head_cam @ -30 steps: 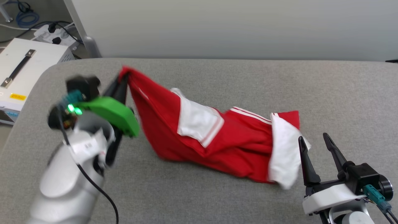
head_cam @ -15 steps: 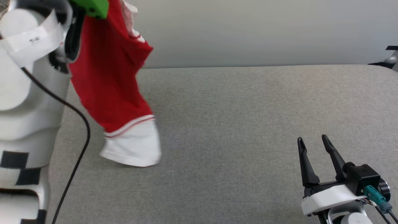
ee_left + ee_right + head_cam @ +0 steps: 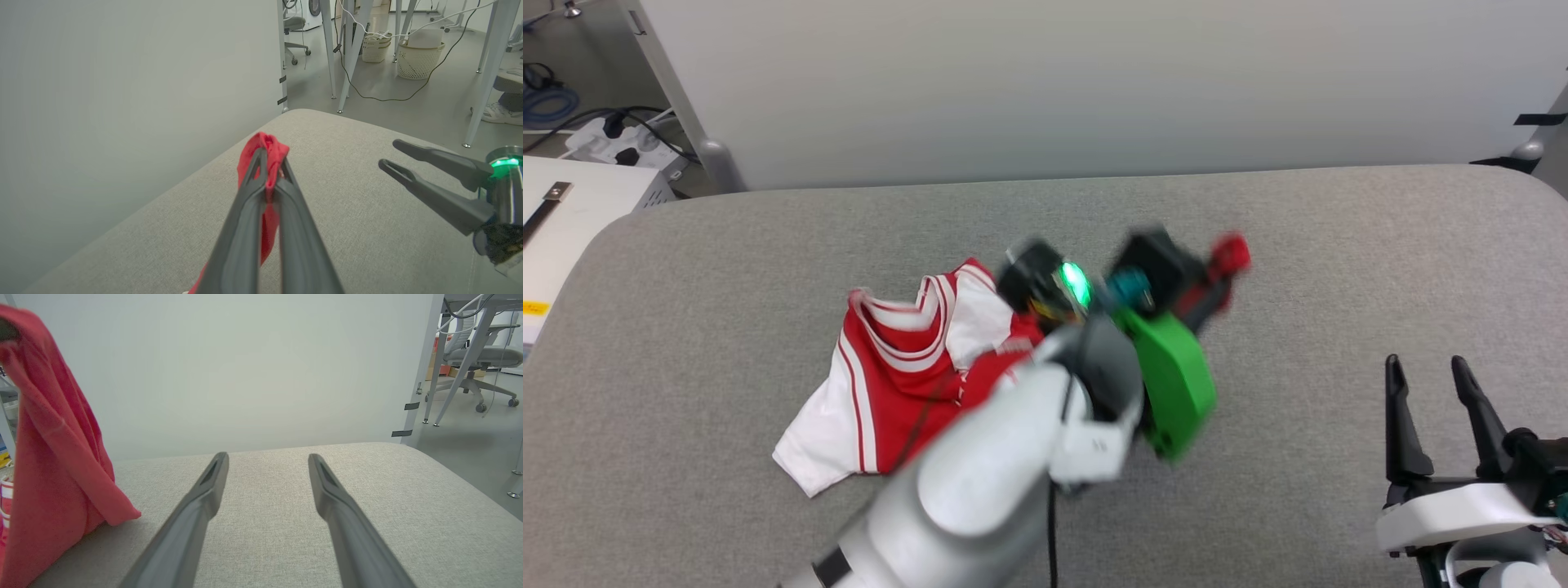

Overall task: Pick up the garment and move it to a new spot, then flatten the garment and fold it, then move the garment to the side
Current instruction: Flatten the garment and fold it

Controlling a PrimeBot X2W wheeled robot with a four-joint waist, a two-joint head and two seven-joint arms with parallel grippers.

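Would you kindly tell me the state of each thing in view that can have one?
garment: crumpled, one red edge lifted, the rest lying on the grey pad.
left gripper: shut on the garment.
right gripper: open, holding nothing.
left wrist light: lit green.

**Pale arms, dark fingers, one green shell**

The left forearm (image 3: 980, 490) is a rounded, pale silver-grey casing, blurred, with a white label band (image 3: 1094, 445) near the wrist and a thin black cable (image 3: 1052, 539) beside it. The wrist carries a bright green plastic cover (image 3: 1172, 384), a glowing green light (image 3: 1076, 283), a teal connector (image 3: 1129, 287) and a black block (image 3: 1158, 260). The left gripper (image 3: 271, 157) has two long, dark grey, tapering fingers. The right gripper (image 3: 1425, 361) has matching dark fingers rising from a white moulded shell (image 3: 1454, 514).
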